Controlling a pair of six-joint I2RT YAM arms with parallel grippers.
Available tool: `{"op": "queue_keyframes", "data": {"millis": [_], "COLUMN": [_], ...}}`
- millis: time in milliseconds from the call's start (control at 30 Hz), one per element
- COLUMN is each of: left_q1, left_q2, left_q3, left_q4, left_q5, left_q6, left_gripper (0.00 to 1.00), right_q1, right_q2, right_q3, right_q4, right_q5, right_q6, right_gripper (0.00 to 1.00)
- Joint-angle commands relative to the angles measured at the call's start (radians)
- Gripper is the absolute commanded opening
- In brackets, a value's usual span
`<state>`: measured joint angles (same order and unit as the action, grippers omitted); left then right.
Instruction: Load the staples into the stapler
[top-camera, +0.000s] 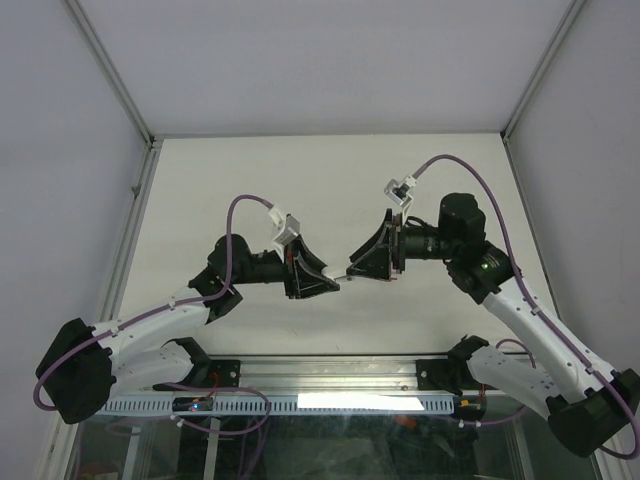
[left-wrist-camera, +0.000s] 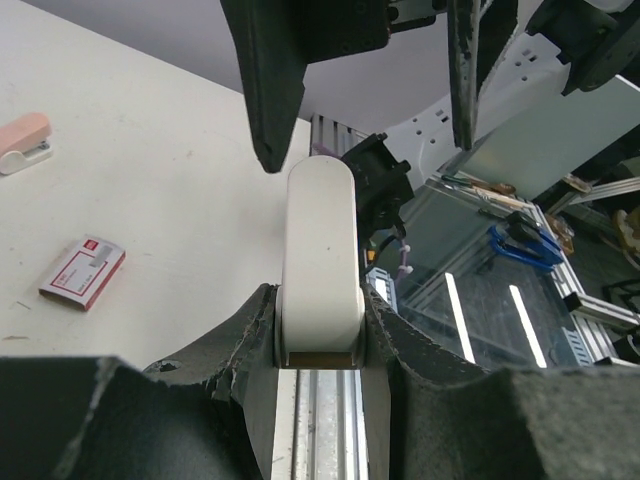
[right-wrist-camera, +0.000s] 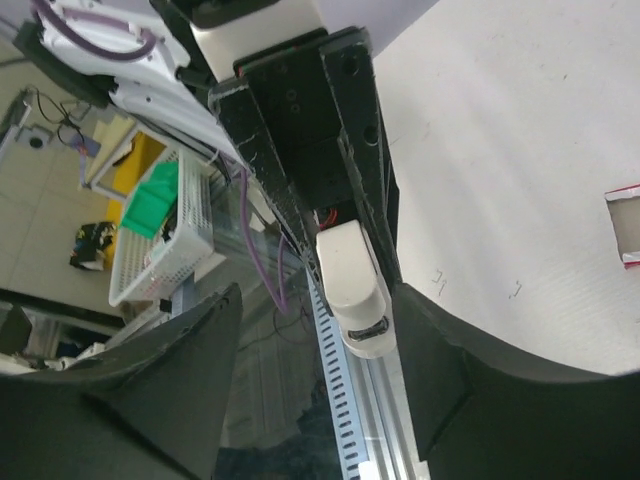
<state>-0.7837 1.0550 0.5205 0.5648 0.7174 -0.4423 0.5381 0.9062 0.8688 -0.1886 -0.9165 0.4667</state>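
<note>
The stapler (left-wrist-camera: 318, 260) is smooth, slightly glossy plastic; the table (left-wrist-camera: 170, 170) matt.

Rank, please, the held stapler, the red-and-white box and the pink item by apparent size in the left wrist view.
1. held stapler, nearest the camera
2. red-and-white box
3. pink item, cropped, so unsure

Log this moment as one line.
left tool: shut on stapler | right tool: open, straddling stapler's free end | red-and-white box: flat on table
</note>
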Motion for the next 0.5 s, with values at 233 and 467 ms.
{"op": "queue_keyframes", "data": {"millis": [233, 467], "left_q1": [0.012, 0.011], "left_q2": [-0.017, -0.012], "left_q3": [0.062, 0.067], "left_q4": [-0.009, -0.014], "left_q5": [0.059, 0.063], "left_q6": [-0.02, -0.014], "left_gripper": [0.0, 0.0], "right_q1": [0.062, 0.088], "right_q2": [0.019, 0.047], "right_q3": [0.047, 0.059], "right_q4": [-0.051, -0.085], "right_q5": [-0.009, 0.009], "right_q6": [-0.095, -0.114], "right_gripper": [0.44, 0.49]}}
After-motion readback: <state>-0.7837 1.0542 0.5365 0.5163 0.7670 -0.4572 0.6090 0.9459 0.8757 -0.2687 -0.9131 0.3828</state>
